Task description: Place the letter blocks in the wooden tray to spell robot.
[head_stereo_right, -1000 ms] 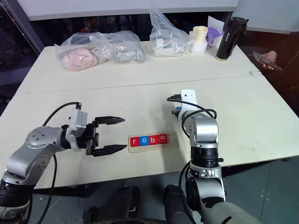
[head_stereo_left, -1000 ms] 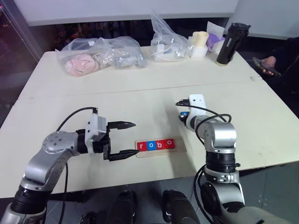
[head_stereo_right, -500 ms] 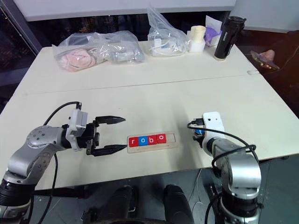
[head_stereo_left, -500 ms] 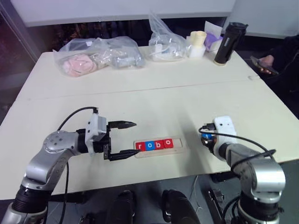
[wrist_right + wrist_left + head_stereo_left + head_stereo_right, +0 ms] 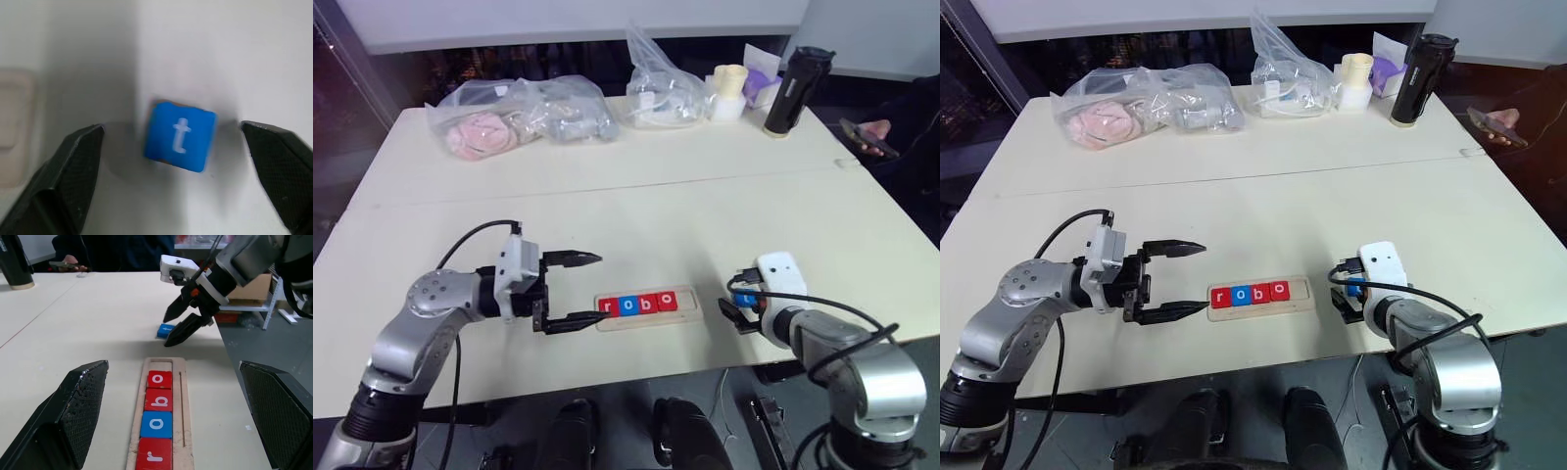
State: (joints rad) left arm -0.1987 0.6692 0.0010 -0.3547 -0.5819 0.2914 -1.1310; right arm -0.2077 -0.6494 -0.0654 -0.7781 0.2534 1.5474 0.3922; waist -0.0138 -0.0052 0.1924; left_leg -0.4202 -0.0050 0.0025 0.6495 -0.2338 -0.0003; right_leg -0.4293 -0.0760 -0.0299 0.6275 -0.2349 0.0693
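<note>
The wooden tray [image 5: 690, 303] lies near the table's front edge. Four letter blocks fill it from its left end: red r [image 5: 610, 307], blue o [image 5: 627, 305], red b [image 5: 647, 305], red o [image 5: 667, 303]. Its right end slot is bare. A fifth block, the blue t [image 5: 180, 135], lies on the table just right of the tray [image 5: 165, 330]. My right gripper [image 5: 736, 311] stands open with its fingers either side of the t block, not gripping it. At the tray's left end my left gripper [image 5: 595, 288] is level and open, holding nothing.
Clear plastic bags [image 5: 524, 113] of items, a cup [image 5: 730, 90] and a black bottle [image 5: 788, 95] stand along the far edge. A person's hand with a phone [image 5: 868, 135] is at the far right. The table's front edge runs close below the tray.
My right gripper carried the blue t block from mid-table toward the front edge, right of the tray, then opened; the block now lies on the table. The left arm stayed still.
</note>
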